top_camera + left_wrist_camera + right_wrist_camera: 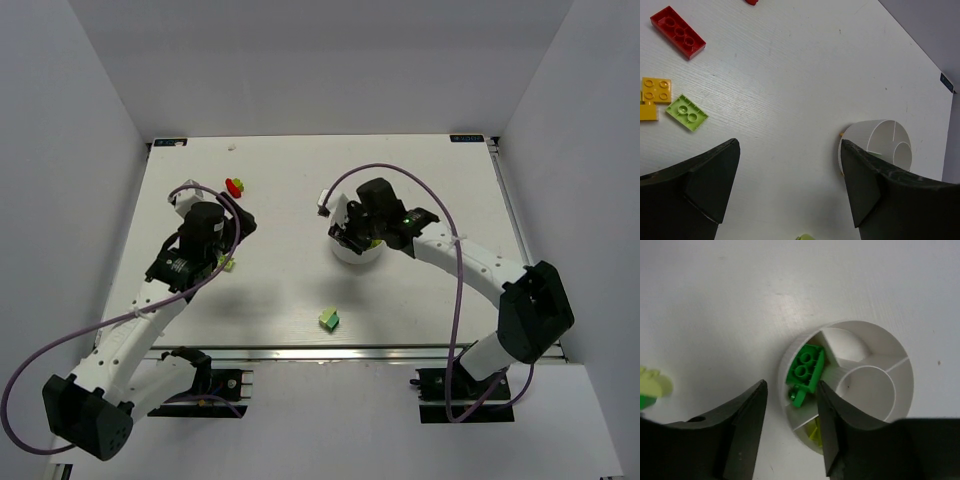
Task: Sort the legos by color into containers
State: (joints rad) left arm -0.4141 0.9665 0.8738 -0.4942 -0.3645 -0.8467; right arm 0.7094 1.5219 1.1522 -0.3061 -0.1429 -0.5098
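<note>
**Left wrist view.**
- Left pincer (pixel 789 150): spread wide, pinching nothing, above the white bench (pixel 805 70).
- Red 8-stud brick (pixel 677 32): at 11 o'clock.
- Yellow 4-stud brick (pixel 656 90), yellow piece (pixel 647 111) and lime plate (pixel 686 113): clustered at 9 o'clock.
- White divided dish (pixel 880 142): at 4 o'clock, well apart from those bricks.

**Right wrist view.**
- Right pincer (pixel 791 390): fingers parted over the dish (pixel 860 326), gripping nothing.
- Green brick (pixel 805 367): lying tilted in the wedge at 9 o'clock of the round centre cup (pixel 867 392).
- Lime piece (pixel 815 432): in the wedge at 7 o'clock.
- Pale green brick (pixel 652 385): on the bench at 9 o'clock, outside the dish.

**Top external view.**
- Dish (pixel 350 256): near bench centre, partly under the right pincer.
- Pale green brick (pixel 327 317): at 6 o'clock of the dish.
- Red brick (pixel 235 186): at 12 o'clock of the left pincer.
</note>
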